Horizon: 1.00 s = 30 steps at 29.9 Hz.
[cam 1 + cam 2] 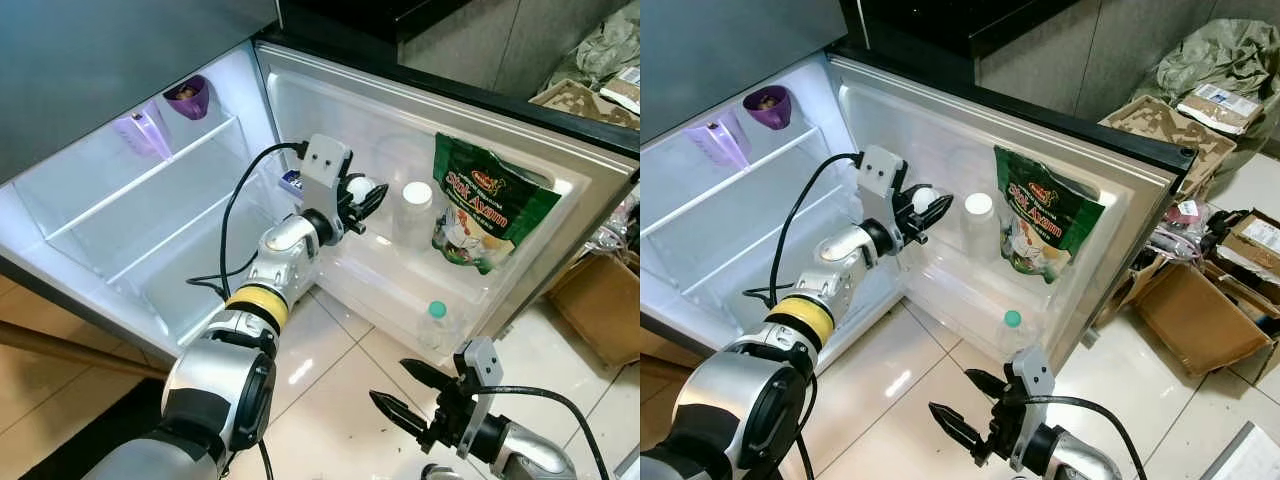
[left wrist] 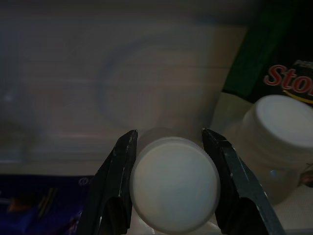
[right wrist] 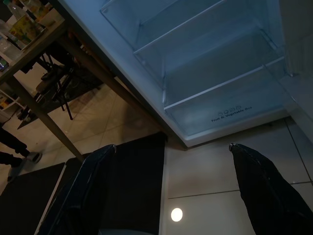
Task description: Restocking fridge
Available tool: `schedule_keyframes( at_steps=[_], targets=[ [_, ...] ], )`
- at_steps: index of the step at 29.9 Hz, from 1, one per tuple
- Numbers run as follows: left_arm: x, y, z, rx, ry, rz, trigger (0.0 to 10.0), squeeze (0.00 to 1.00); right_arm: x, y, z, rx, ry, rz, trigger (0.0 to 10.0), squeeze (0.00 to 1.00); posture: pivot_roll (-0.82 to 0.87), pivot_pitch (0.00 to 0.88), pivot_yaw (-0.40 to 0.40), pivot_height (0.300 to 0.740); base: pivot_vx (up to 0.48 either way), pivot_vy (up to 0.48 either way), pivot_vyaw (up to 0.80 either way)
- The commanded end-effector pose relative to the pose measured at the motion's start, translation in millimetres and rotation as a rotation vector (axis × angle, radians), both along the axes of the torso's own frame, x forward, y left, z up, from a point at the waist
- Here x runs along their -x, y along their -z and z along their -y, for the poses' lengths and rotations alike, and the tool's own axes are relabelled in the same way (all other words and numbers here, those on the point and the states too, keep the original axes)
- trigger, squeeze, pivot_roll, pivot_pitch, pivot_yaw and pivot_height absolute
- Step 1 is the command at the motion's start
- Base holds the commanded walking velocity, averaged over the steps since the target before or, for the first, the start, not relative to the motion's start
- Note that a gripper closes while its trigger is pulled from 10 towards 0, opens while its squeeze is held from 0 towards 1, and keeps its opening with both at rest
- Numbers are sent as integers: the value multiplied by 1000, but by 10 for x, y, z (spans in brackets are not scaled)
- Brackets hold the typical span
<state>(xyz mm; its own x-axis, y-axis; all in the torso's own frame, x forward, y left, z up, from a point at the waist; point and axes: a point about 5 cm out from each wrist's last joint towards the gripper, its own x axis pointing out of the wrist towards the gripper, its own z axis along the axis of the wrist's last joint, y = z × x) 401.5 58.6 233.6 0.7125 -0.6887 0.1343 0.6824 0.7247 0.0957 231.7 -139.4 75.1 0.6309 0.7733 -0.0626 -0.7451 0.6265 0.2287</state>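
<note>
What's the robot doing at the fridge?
It's filling the fridge. Its left gripper has its jaws shut on a small white-capped bottle, holding it at the door shelf beside a white-lidded jar and a green pouch. Its right gripper hangs open and empty above the tiled floor.

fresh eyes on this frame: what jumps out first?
The left gripper, reaching into the open fridge door's shelf, is shut on a small white-capped container. Right beside it stand a clear white-lidded jar and a green printed stock pouch. The right gripper hangs open over the tiled floor.
</note>
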Motion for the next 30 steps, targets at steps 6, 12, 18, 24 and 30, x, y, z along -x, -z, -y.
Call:
schedule_keyframes(
  at_steps=[6, 12, 18, 24, 30],
  targets=[
    [-9, -66, 147, -86, 28, -6, 10000, 0, 57, 10, -51, -24, -11, -15, 10000, 0, -127, 300, 155, 740, 0, 0, 0],
    [-20, -126, 204, -95, 27, -18, 10000, 0, 33, 0, -51, -25, -6, -11, 10000, 0, -126, 298, 155, 740, 0, 0, 0],
    [-28, -72, 240, -143, 8, -62, 10000, 0, 32, -4, -89, -33, -12, -11, 10000, 0, -124, 302, 155, 740, 0, 0, 0],
    [-44, -68, 226, -156, -26, -71, 10000, 0, 43, -3, -102, -34, -14, -13, 10000, 0, -126, 305, 155, 740, 0, 0, 0],
    [-74, -80, 183, -170, -77, -89, 10000, 0, 41, -5, -105, -37, -15, -15, 10000, 0, -121, 310, 156, 740, 0, 0, 0]
  ],
)
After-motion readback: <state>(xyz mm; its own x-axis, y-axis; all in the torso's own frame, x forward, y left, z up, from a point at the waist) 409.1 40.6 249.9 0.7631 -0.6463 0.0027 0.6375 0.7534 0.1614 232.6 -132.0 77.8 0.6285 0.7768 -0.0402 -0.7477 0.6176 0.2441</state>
